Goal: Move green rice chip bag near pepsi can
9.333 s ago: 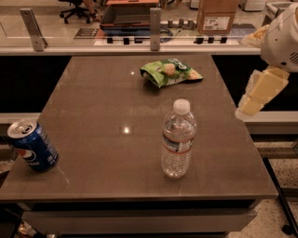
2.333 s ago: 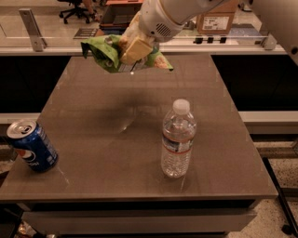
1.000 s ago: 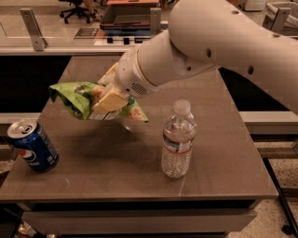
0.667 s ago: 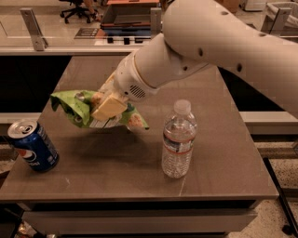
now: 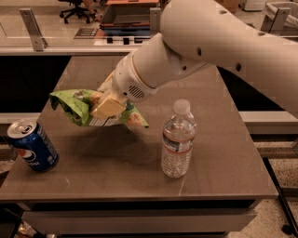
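A: Nearest first?
B: Pepsi can (image 5: pixel 31 146), at eight o'clock from the middle of the table (image 5: pixel 219 181), hard by the front-left edge. Standing upright. Untouched, apart from everything else.
A: And at five o'clock?
B: Water bottle (image 5: pixel 178 139), upright, capped, standing alone. No part in the job, merely something to steer round.
A: Where to find the green rice chip bag (image 5: pixel 74 104)?
B: Up off the surface at about nine o'clock, between centre and can, near the can but not touching it. Shadow beneath on the tabletop, so judged airborne rather than resting. Carried raised, probably to clear the bottle and to avoid dragging crinkled film across the top.
A: Held how?
B: By the gripper (image 5: pixel 103 110), now opening at the middle of the bag, tan fingers (image 5: pixel 114 103) still against the crumpled packet. Loose ends flopping out toward nine and four o'clock. Nothing else touched.
A: Why gripped mid-bag?
B: Likely for balance: a limp packet, so less sag and swing from a centre hold.
A: Farther back?
B: White arm (image 5: pixel 209 42), reaching in from two o'clock over the far half of the table. Beyond, at twelve o'clock, a counter (image 5: pixel 70 48) with a rail post, then an office chair (image 5: pixel 74 5) behind.
A: Left to do?
B: Seemingly only lowering and letting go, without knocking the can.
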